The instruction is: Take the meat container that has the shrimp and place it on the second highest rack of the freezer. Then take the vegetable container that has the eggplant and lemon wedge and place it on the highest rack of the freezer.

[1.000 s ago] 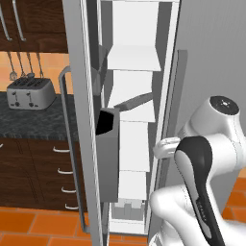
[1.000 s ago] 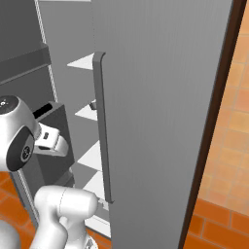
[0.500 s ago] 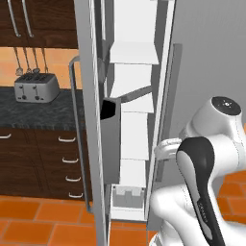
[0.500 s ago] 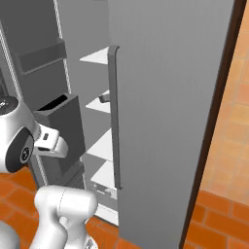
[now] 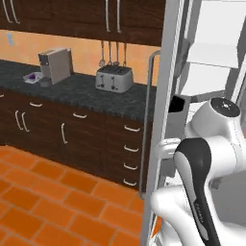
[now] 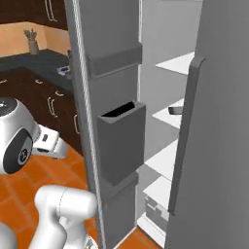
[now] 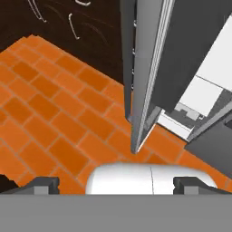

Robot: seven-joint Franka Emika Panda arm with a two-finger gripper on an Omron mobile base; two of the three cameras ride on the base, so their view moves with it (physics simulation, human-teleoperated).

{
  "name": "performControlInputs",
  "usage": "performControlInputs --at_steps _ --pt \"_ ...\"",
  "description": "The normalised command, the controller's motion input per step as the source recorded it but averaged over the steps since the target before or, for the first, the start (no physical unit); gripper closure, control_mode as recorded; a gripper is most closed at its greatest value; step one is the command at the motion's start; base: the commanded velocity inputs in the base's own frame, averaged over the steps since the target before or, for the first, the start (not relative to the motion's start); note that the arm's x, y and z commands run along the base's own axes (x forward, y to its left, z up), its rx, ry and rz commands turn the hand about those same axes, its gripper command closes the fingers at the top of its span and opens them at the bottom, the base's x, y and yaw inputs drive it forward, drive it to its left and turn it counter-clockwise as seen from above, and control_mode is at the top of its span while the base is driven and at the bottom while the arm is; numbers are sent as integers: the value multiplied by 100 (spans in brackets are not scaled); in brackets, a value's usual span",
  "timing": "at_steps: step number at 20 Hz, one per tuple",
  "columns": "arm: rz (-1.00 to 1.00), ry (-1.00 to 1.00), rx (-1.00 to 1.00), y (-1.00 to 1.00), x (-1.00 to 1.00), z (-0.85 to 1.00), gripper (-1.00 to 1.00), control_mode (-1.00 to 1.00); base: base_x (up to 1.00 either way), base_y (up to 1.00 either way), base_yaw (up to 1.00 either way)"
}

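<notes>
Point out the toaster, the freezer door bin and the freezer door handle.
toaster (image 5: 114, 79), left base view, its front face.
freezer door bin (image 6: 121, 143), right base view, its front wall.
freezer door handle (image 5: 148, 115), left base view, middle of the upright bar.

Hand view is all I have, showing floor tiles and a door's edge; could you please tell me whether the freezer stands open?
Observer: Yes. In the right base view the freezer has its door wide open, with white shelves showing inside.
Operator: Thank you. Is anything mounted on the door's inside?
Observer: A dark door bin hangs there, open at the top.
Operator: And are the containers anywhere in sight?
Observer: In the left base view a small purple item lies on the dark counter beside a grey appliance; it is too small to identify.
</notes>
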Motion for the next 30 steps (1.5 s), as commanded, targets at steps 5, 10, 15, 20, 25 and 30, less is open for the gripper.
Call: performControlInputs --at_steps 5,10,15,20,25,30 --pt "0 0 0 0 0 0 -100 100 -35 71 85" --pt "0 0 0 0 0 0 -100 100 -16 64 79" --pt "0 0 0 0 0 0 -100 100 29 12 55" --pt "0 0 0 0 0 0 -100 100 100 -21 8" --pt "0 0 0 0 0 0 -100 100 100 -26 3" --pt "0 0 0 0 0 0 -100 100 100 -8 0"
